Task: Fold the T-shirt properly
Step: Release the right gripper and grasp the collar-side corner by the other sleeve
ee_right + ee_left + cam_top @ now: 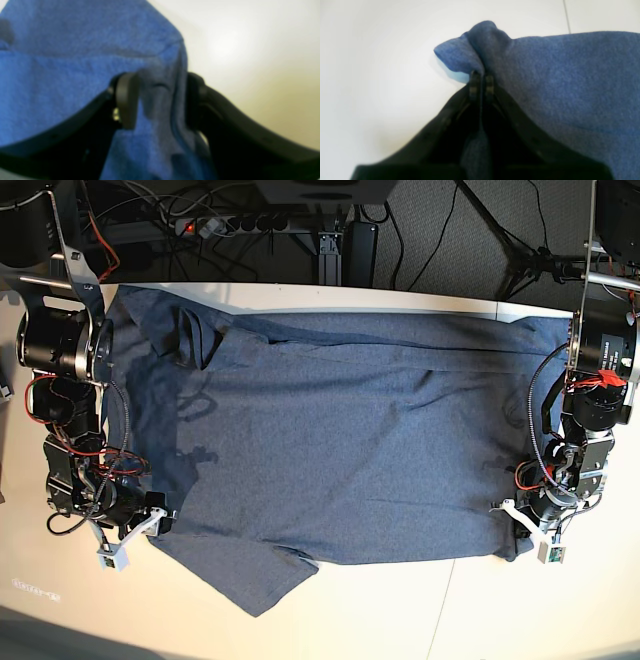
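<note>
We see the blue-grey T-shirt [340, 450] spread flat on the white worktop [450, 610], our left gripper [482, 83] with jaws pinched tight on one edge, our right gripper [160, 100] with jaws wide around a bunched fold, probably ready to lift together.

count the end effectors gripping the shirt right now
1: the left end effector is pinched shut on a shirt corner; the right end effector has bunched cloth between wide-set fingers.
</note>
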Available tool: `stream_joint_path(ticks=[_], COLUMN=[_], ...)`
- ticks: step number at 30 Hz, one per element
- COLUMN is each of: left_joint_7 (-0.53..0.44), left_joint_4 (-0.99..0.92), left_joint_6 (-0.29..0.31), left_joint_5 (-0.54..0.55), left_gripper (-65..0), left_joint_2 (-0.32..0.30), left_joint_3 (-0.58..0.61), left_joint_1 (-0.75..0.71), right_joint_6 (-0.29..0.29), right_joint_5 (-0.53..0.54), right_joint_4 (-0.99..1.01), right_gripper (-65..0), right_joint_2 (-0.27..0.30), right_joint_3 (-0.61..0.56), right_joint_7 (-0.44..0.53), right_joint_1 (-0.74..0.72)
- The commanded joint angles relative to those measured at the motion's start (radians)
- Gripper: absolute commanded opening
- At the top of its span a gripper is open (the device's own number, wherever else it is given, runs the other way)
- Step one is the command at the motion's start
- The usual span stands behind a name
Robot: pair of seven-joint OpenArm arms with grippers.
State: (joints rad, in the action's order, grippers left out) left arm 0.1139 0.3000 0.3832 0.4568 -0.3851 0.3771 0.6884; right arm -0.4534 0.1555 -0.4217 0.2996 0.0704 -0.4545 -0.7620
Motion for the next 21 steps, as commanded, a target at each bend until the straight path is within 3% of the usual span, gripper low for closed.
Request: stream_joint_path(ticks=[1,6,12,17,21], left_joint_7=[0.055,0.055,0.04,0.04,0.04], left_joint_4=[0.0,0.0,0.0,0.0,0.0], left_joint_6=[0.01,0.011,0.011,0.011,0.011], left_joint_5=[-0.02,-0.02,-0.02,-0.02,-0.021], left_gripper=[-65.0,-65.0,-65.0,-65.0,-65.0], left_joint_2=[0.0,0.0,0.0,0.0,0.0], left_joint_3=[0.005,0.005,0.005,0.005,0.005], left_joint_1=[0.01,0.01,0.021,0.054,0.068], right_joint_6=[-0.026,-0.026,-0.026,-0.024,-0.023], right_joint_5=[-0.002,0.026,0.029,-0.026,-0.056], right_joint_4=[-0.01,-0.01,-0.01,-0.01,-0.015], right_gripper=[-34.6,-34.6,-35.2,-46.2,-65.0], right_joint_2=[0.004,0.001,0.003,0.003,0.003], right_joint_3=[-0.028,-0.151,-0.169,-0.169,-0.169], right_joint_7=[-0.007,0.003,0.002,0.008,0.018], right_joint_1=[-0.025,-0.024,-0.024,-0.025,-0.024])
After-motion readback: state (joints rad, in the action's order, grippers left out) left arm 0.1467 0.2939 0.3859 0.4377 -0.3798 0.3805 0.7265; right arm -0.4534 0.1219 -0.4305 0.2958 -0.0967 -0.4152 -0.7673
